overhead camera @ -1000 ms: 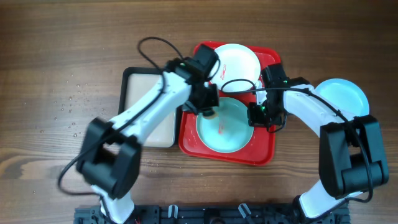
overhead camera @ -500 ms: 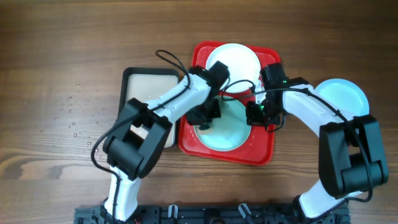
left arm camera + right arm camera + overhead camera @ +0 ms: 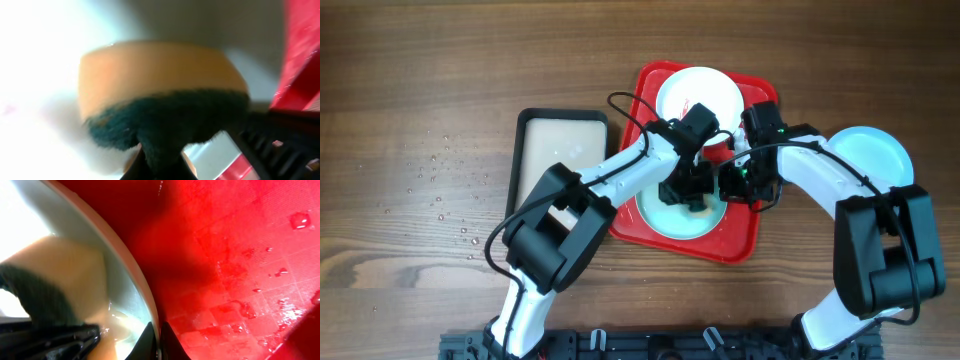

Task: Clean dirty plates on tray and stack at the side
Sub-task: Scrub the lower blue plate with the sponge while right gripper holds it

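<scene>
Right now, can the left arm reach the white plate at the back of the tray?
Probably yes. The white plate lies mostly uncovered just past the pale blue plate where the left gripper presses its sponge, and nothing stands between them.

Black-rimmed basin (image 3: pixel 561 113) of milky water, wooden table (image 3: pixel 420 80)
</scene>
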Robot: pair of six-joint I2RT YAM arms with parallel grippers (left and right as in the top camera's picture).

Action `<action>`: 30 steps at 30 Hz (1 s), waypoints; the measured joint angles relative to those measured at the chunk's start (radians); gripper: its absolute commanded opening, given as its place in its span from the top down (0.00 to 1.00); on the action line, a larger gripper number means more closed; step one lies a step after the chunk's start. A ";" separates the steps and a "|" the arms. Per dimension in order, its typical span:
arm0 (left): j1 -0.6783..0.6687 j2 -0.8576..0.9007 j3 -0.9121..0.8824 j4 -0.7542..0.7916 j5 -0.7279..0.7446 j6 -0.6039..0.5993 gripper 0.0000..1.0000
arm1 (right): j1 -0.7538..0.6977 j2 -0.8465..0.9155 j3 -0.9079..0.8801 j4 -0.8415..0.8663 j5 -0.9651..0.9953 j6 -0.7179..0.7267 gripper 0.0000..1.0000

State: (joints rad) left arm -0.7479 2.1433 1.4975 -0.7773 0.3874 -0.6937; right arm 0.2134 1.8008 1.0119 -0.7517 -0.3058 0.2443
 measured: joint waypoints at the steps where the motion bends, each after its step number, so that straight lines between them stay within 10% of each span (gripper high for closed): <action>1: 0.004 0.000 0.005 -0.058 -0.018 0.000 0.96 | 0.002 0.000 0.000 0.001 -0.005 0.000 0.96; 10: 0.117 -0.008 0.028 -0.326 -0.357 -0.061 0.96 | 0.016 0.002 0.000 0.013 -0.030 0.000 0.96; 20: 0.034 0.004 0.013 0.082 -0.062 -0.078 0.96 | -0.005 0.002 0.003 0.005 0.008 0.003 0.96; 30: 0.027 -0.002 0.034 -0.257 -0.243 -0.082 0.96 | 0.013 0.002 0.003 0.009 -0.008 0.004 0.96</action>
State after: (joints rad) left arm -0.7212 2.1410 1.5311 -1.0348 0.1444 -0.7757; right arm 0.2268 1.8027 1.0145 -0.7429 -0.3138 0.2481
